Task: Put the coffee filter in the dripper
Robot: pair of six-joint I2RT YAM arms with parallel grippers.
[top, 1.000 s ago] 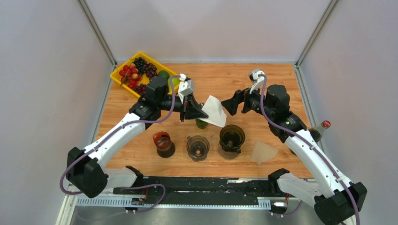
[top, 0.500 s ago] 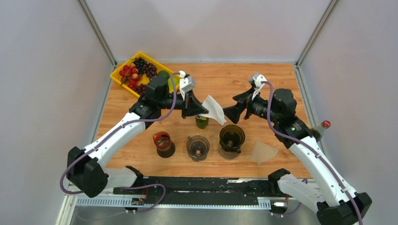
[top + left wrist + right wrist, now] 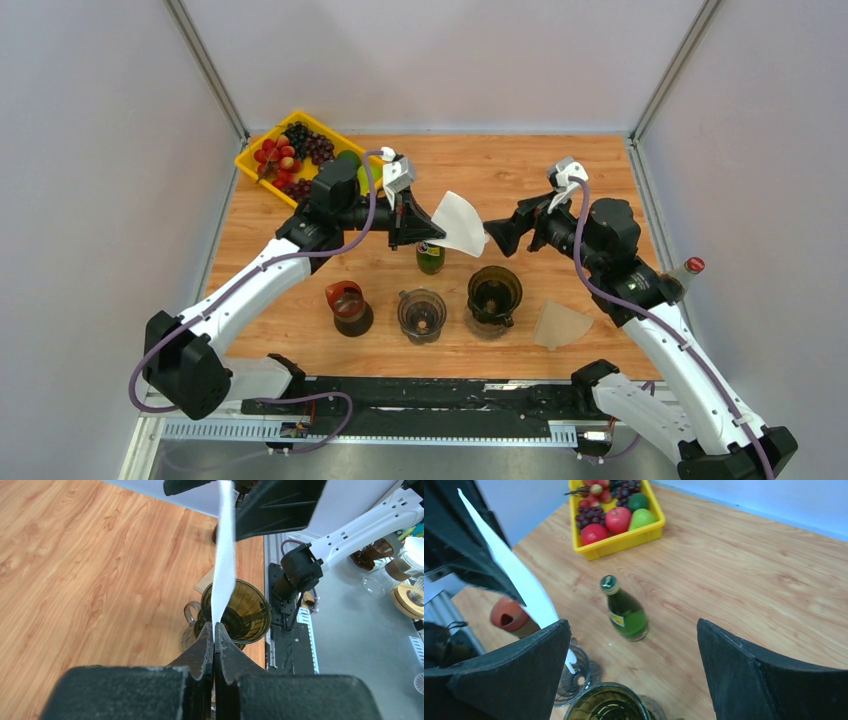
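My left gripper [image 3: 428, 226] is shut on the pointed end of a white paper coffee filter [image 3: 460, 222], which hangs in the air above the green bottle. In the left wrist view the filter [image 3: 223, 555] shows edge-on, rising from the pinched fingertips [image 3: 207, 637]. The dark amber dripper [image 3: 494, 293] stands below and to the right of it, also seen past the left fingers [image 3: 245, 612]. My right gripper [image 3: 497, 236] is wide open, facing the filter's free edge with nothing between its fingers [image 3: 531, 660]. The filter [image 3: 514, 575] lies just beyond the left one.
A green bottle [image 3: 430, 257] stands under the filter. A clear glass dripper [image 3: 421, 313] and a red-brown cup [image 3: 347, 303] sit left of the amber one. A second filter [image 3: 560, 325] lies on the table at right. A yellow fruit tray [image 3: 252, 167] is at back left.
The right arm has shifted slightly to the right, still close to the filter. The left gripper has turned the filter slightly toward the back.
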